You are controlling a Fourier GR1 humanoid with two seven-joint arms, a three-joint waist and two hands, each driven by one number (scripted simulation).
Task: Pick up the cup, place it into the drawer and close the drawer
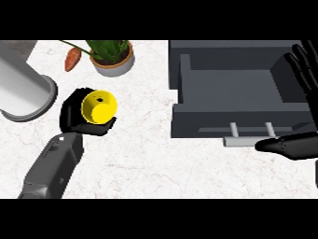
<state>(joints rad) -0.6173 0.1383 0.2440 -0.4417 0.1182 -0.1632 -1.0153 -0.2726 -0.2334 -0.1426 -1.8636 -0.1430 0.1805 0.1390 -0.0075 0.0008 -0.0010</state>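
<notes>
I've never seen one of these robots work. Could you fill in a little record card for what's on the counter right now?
Cup: yellow cup, tipped with its opening towards the camera
Left hand: left hand curled round the cup
Right hand: right hand open, fingers straight, at the view's right
Drawer: grey drawer open, nothing visible inside
Handle: pale bar handle at the drawer's front
Nearby: potted plant, carrot, white cylinder

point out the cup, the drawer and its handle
cup (97, 105), head view, on its yellow inside
drawer (233, 88), head view, on its bare floor
handle (240, 141), head view, on the light grey bar
</notes>
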